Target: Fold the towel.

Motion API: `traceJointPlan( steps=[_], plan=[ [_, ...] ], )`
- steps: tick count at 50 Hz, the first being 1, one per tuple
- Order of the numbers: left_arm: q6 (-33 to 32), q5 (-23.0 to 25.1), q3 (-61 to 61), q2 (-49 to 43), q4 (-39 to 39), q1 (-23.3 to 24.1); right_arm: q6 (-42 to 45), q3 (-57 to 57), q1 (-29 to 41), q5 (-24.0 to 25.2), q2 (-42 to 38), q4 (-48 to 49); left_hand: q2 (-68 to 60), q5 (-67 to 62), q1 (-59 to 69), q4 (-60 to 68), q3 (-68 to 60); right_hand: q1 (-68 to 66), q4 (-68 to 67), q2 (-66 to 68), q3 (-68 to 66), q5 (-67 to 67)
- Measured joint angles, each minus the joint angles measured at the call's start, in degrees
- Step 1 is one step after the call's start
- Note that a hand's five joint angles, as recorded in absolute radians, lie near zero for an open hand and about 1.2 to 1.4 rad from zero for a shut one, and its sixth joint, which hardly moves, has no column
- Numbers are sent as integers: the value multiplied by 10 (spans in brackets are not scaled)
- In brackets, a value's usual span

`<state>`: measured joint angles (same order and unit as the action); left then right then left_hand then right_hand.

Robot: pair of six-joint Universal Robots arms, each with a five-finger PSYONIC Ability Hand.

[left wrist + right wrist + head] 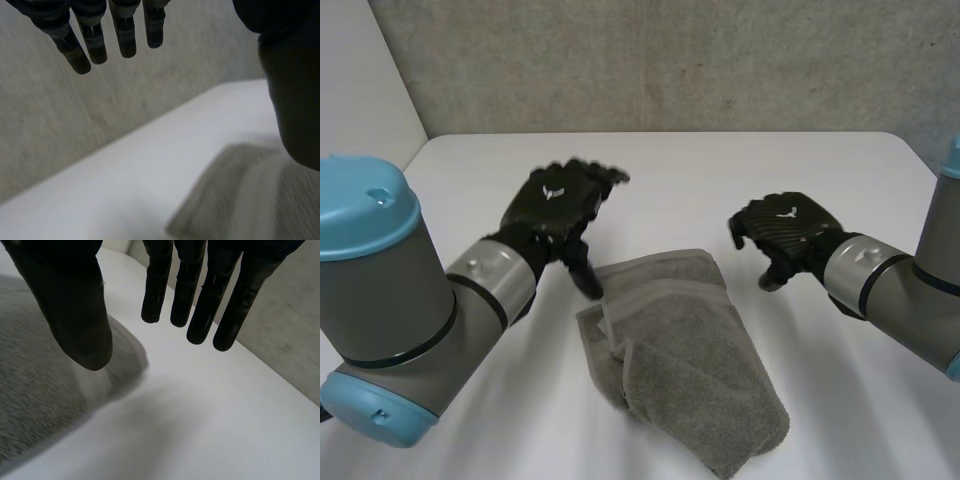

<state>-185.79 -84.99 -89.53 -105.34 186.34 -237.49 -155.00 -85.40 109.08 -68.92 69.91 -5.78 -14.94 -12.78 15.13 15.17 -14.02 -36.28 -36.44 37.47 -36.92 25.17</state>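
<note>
Left hand [555, 205] and right hand [785, 232] are hovering beside the folded towel [685, 360], fingers straight and empty. Judged between folds; the next move needs an edge grasped.

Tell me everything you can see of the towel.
The towel is grey terry with a flat woven band, folded into loose, uneven layers. It lies on the white table between the open left hand and open right hand. The left thumb hangs by its far corner; contact there is unclear.
</note>
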Motion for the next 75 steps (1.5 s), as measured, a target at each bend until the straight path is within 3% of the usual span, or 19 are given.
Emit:
traceJointPlan(
  steps=[9, 15, 26, 29, 32, 34, 38, 47, 53, 61, 75],
  plan=[
    [-11, 21, -31, -61, -14, -27, 111, 21, 51, 34, 6, -44, 0, 1, 0, 0, 0, 49, 41, -45, 46, -46],
    [-72, 45, -23, -114, -7, -43, 201, 7, 117, 36, 17, -83, 0, 1, 0, 0, 0, 209, 212, -212, 211, -223],
    [-113, 60, -7, -152, -2, -56, 230, -30, 185, 42, 30, -87, 0, -1, 0, 0, 0, 230, 219, -229, 228, -239],
    [-112, 59, -7, -152, -2, -56, 237, -32, 194, 40, 23, -84, 0, -1, 0, 0, 0, 192, 188, -200, 197, -192],
    [-110, 57, -8, -151, -1, -56, 254, -29, 198, 35, 5, -82, 0, -1, 0, 0, 0, -61, -52, 58, -54, 70],
    [-110, 56, -9, -149, -1, -56, 263, -27, 198, 33, -5, -81, 0, -1, 0, 0, 0, -130, -127, 127, -124, 140],
    [-109, 56, -12, -145, -1, -56, 267, -18, 196, 22, -20, -74, 0, -1, 0, 0, 0, -386, -389, 380, -386, 400],
    [-109, 56, -14, -138, -1, -54, 174, -17, 169, -36, -12, 3, 0, -1, 0, 0, 0, -390, -405, 381, -398, 412],
    [-108, 55, -14, -132, 7, -50, 92, -41, 128, -114, 23, 75, 0, -1, 0, 0, 0, -392, -405, 381, -398, 412],
    [-106, 57, -15, -129, 20, -29, 67, -78, 86, -187, 48, 121, 0, -12, 0, 0, -1, -393, -405, 381, -400, 412],
    [-105, 61, 3, -146, 27, 19, 68, -143, 18, -228, 69, 169, -46, -70, 43, 39, -59, -396, -405, 381, -400, 413]
  ],
)
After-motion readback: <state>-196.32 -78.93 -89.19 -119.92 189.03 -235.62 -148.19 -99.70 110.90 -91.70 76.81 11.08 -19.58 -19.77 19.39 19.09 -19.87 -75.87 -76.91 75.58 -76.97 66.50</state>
